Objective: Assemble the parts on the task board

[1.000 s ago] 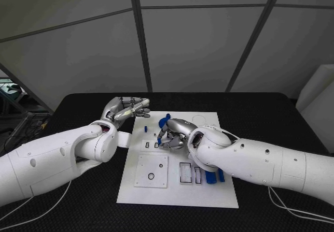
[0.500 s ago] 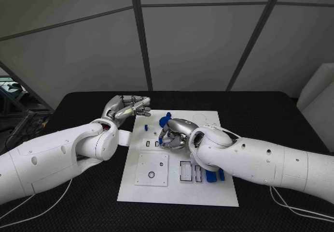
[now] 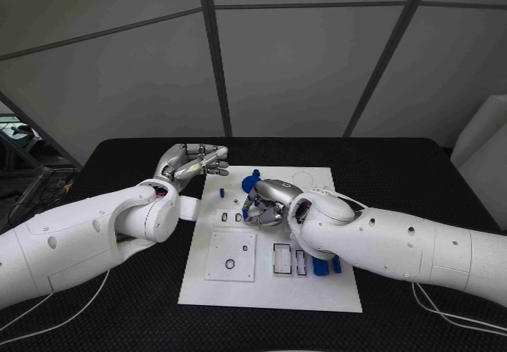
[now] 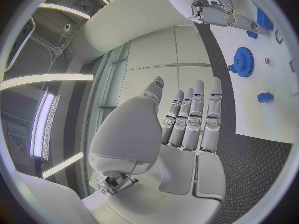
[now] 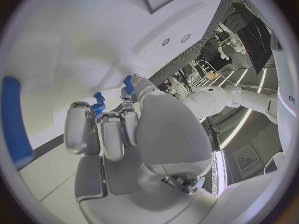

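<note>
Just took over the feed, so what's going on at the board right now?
The right hand is down over the middle of the white task board, pinching a small blue part in its fingertips. The left hand is raised beside the board's far left corner, fingers straight and holding nothing. A blue gear lies near the board's far end, and more blue parts lie by the rectangular slots nearer the robot.

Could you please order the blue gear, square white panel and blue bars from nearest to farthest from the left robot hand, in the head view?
1. Blue plastic gear, board's far end, beside the left robot hand.
2. Square white panel with a hole, board's near left.
3. Blue bars, board's near right.
</note>
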